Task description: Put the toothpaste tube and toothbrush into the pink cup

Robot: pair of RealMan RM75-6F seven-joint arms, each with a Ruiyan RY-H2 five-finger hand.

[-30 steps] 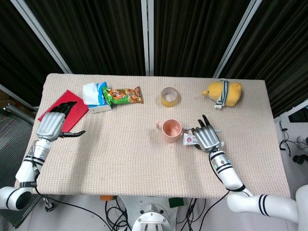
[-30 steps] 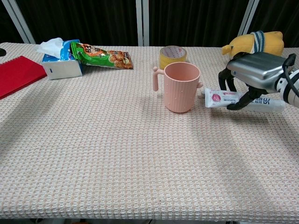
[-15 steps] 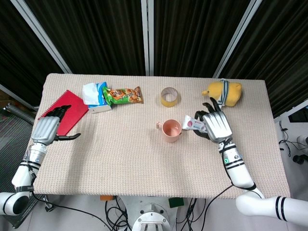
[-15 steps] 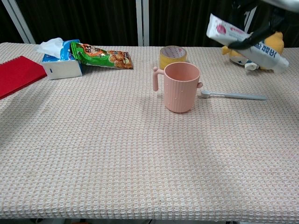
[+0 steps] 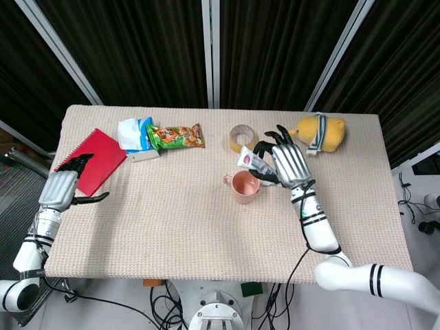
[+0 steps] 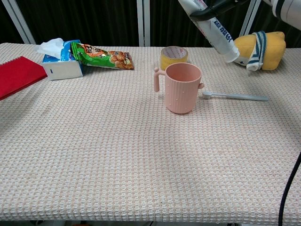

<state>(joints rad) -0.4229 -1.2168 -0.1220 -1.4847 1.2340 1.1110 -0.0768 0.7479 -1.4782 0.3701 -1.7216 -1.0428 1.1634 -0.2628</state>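
The pink cup (image 5: 244,186) (image 6: 181,87) stands upright near the table's middle. My right hand (image 5: 285,163) (image 6: 211,5) grips the white toothpaste tube (image 5: 249,159) (image 6: 214,30) in the air, above the cup and slightly to its far right. The tube is tilted, its cap end pointing down and to the right in the chest view. A grey toothbrush (image 6: 235,96) lies flat on the cloth just right of the cup; the head view hides it under my right arm. My left hand (image 5: 58,189) hovers at the table's left edge, fingers apart and holding nothing.
A red notebook (image 5: 96,161) (image 6: 16,75) lies by my left hand. At the back are a tissue box (image 5: 134,137) (image 6: 59,63), a snack bag (image 5: 177,136) (image 6: 103,55), a tape roll (image 5: 240,136) (image 6: 174,56) and a yellow plush toy (image 5: 317,133) (image 6: 261,44).
My right hand lifted the toothpaste tube off the table to the right of the cup and carried it up and left over the cup, uncovering the toothbrush. My left hand drew back slightly.
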